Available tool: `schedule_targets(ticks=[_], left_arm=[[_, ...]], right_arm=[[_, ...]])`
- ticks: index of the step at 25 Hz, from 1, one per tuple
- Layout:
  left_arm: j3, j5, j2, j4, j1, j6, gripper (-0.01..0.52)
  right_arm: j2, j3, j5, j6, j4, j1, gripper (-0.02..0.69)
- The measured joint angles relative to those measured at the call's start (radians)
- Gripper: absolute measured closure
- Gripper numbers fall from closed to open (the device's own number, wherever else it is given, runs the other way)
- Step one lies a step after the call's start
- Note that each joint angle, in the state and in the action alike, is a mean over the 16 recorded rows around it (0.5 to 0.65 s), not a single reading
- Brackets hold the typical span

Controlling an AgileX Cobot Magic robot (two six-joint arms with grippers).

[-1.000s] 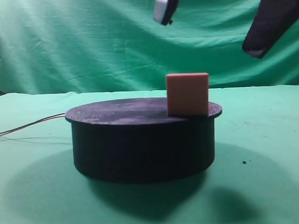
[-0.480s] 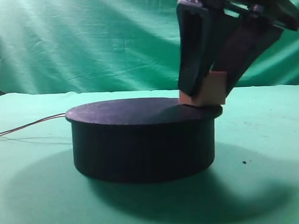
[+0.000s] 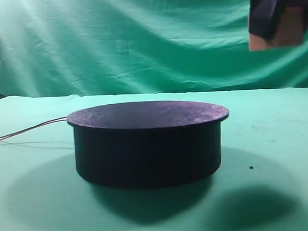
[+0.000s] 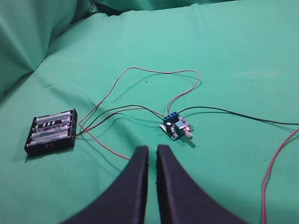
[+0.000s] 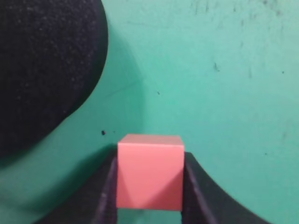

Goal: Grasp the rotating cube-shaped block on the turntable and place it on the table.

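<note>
The right pincer [image 5: 149, 186] grasps the small salmon-pink matte cube [image 5: 149, 172] in the air, beside the black round turntable's [image 3: 147, 141] right edge. Grasping is done; placing on the green cloth bench [image 3: 267, 141] remains.

Below me: black battery holder [image 4: 50, 131] with cells, lying flat. Small blue circuit board [image 4: 176, 127] sits apart from it. Thin red and black wires [image 4: 140, 88] link them.

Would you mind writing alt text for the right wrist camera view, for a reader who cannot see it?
A pinkish-salmon cube-shaped block is clamped between the two dark fingers of the right gripper, held in the air above the green table. The speckled black top of the turntable fills the upper left corner, off to the side of the block.
</note>
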State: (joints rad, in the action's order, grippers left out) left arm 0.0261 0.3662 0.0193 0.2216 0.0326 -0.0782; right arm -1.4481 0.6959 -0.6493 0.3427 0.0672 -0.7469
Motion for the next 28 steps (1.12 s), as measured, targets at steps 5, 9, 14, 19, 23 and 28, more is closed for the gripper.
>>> schedule_targets(ticks=[5, 9, 14, 19, 23, 28], left_arm=[[0.0, 0.0, 0.0, 0.0, 0.0, 0.0, 0.514], [0.0, 0.0, 0.0, 0.0, 0.0, 0.0, 0.514], [0.0, 0.0, 0.0, 0.0, 0.0, 0.0, 0.514], [0.0, 0.0, 0.0, 0.0, 0.0, 0.0, 0.514], [0.0, 0.0, 0.0, 0.0, 0.0, 0.0, 0.514], [0.0, 0.0, 0.0, 0.0, 0.0, 0.0, 0.514]], right_arm=[[-0.03, -0.011, 0.018, 0.013, -0.008, 0.0, 0.299], [0.0, 0.024, -0.037, 0.021, 0.0, 0.0, 0.223], [0.117, 0.079, -0.153, 0.031, 0.011, 0.0, 0.221], [0.285, 0.125, -0.262, 0.038, 0.02, 0.0, 0.367], [0.415, 0.136, -0.313, 0.016, 0.005, 0.0, 0.512], [0.535, 0.131, -0.333, -0.035, -0.041, 0.0, 0.639]])
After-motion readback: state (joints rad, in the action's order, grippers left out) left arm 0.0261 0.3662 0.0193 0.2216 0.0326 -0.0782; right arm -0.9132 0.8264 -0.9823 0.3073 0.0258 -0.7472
